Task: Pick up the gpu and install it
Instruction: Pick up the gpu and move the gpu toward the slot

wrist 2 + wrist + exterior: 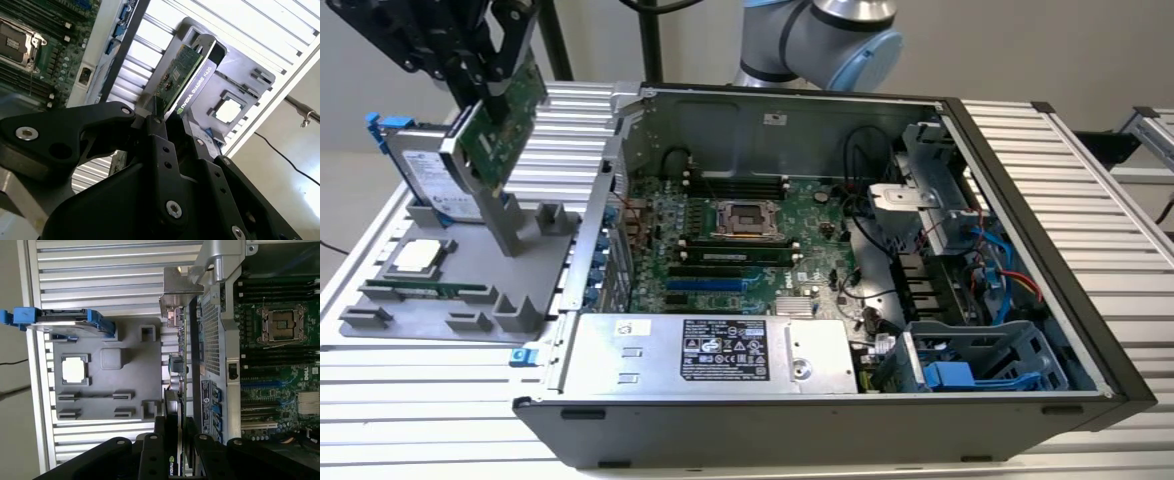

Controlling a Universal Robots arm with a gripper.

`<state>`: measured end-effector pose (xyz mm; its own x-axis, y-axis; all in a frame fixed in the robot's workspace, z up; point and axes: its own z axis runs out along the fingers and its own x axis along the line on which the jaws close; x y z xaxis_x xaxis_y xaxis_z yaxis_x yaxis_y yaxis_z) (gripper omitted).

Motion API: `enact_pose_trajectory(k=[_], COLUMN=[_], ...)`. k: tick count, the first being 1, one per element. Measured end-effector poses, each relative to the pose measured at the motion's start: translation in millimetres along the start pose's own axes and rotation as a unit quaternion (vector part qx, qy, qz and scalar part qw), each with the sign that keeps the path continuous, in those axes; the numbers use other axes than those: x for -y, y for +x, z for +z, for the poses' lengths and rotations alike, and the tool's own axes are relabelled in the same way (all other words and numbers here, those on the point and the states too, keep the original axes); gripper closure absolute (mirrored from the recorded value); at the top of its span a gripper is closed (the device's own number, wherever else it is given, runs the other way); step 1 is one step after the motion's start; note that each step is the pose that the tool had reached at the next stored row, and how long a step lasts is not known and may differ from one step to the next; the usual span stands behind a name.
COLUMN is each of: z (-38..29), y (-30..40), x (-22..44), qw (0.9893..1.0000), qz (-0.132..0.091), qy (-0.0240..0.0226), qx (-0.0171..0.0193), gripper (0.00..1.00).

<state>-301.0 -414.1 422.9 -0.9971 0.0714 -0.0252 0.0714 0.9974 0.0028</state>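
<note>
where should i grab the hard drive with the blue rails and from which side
Probably its top edge, from straight above, pinching the two broad faces between the blue rails. The hard drive stands on edge in the grey tray, so that thin edge is the part most exposed. The hand is shut on the graphics card.
</note>
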Motion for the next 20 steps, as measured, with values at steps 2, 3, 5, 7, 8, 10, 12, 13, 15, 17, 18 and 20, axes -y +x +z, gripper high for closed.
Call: enact_pose_trajectory(k=[2,3,5,7,8,10,12,13,15,17,18,20], z=[0.1,0.1,0.2,0.2,0.2,0.3,0.3,0.4,0.5,0.5,0.5,0.6], y=[-2.2,-3.4,-5.7,-8.4,-9.8,-12.6,-15.2,-16.5,-19.2,-21.8,-23.0,-25.6], x=[-0.2,-0.2,-0.4,-0.6,-0.7,-0.9,-1.1,-1.2,-1.4,-1.6,-1.7,-1.8], qw=[1.0000,1.0000,1.0000,1.0000,1.0000,1.0000,1.0000,1.0000,1.0000,1.0000,1.0000,1.0000], qz=[0.000,0.000,0.000,0.000,0.000,0.000,0.000,0.000,0.000,0.000,0.000,0.000], qy=[0.0000,0.0000,0.0000,0.0000,0.0000,0.0000,0.0000,0.0000,0.0000,0.0000,0.0000,0.0000], qx=[0.0000,0.0000,0.0000,0.0000,0.0000,0.0000,0.0000,0.0000,0.0000,0.0000,0.0000,0.0000], gripper=[1.00,1.00,1.00,1.00,1.00,1.00,1.00,1.00,1.00,1.00,1.00,1.00])
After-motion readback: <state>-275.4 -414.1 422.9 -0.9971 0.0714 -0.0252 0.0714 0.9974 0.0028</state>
